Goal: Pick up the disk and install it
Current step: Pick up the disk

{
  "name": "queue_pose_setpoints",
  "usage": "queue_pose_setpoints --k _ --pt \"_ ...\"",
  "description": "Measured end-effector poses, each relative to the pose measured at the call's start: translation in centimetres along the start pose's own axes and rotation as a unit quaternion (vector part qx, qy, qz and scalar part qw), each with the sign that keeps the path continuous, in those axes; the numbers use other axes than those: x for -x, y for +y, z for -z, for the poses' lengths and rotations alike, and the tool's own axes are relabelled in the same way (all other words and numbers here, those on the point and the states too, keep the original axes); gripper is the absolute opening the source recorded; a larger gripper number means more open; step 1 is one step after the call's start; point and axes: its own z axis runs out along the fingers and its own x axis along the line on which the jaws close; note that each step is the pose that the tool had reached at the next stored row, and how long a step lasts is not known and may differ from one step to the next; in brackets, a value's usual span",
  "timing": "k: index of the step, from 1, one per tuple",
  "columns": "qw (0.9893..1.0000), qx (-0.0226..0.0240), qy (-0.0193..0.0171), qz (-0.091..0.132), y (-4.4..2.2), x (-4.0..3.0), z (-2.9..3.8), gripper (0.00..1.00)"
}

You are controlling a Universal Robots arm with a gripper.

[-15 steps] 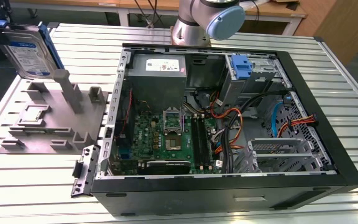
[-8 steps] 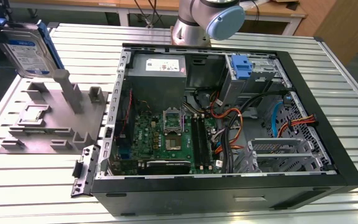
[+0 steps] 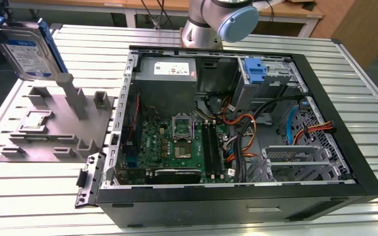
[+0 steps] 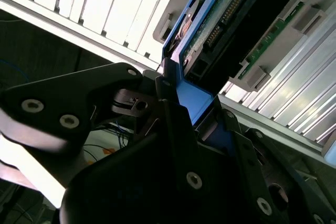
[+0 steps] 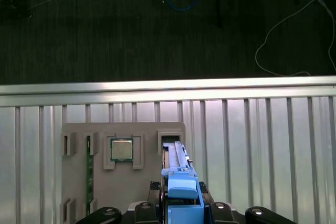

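Observation:
The disk (image 3: 28,49), a silver drive with a white and blue label in a blue frame, hangs on edge in the air at the exterior view's upper left. It is just above the grey stand (image 3: 61,123) and its upright posts. My gripper (image 3: 2,24) is shut on the disk's upper end. In the first wrist view the blue frame edge (image 5: 181,187) runs out from between my gripper's (image 5: 181,212) black fingers, over the stand (image 5: 136,192). The second wrist view shows the disk's green circuit side (image 4: 220,19) and my gripper (image 4: 181,100) clamped on the blue frame.
An open computer case (image 3: 350,167) lies on the slatted metal table (image 3: 38,201), with a bare blue bracket (image 3: 256,71) in its drive bay. The stand carries a processor chip (image 5: 122,149) and a memory stick (image 5: 88,171). The arm's base (image 3: 218,19) stands behind the case.

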Motion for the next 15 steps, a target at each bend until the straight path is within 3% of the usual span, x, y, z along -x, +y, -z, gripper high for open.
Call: queue_pose_setpoints --k 15 --pt "1.0000 0.0000 0.0000 0.000 0.03 0.05 0.94 0.37"
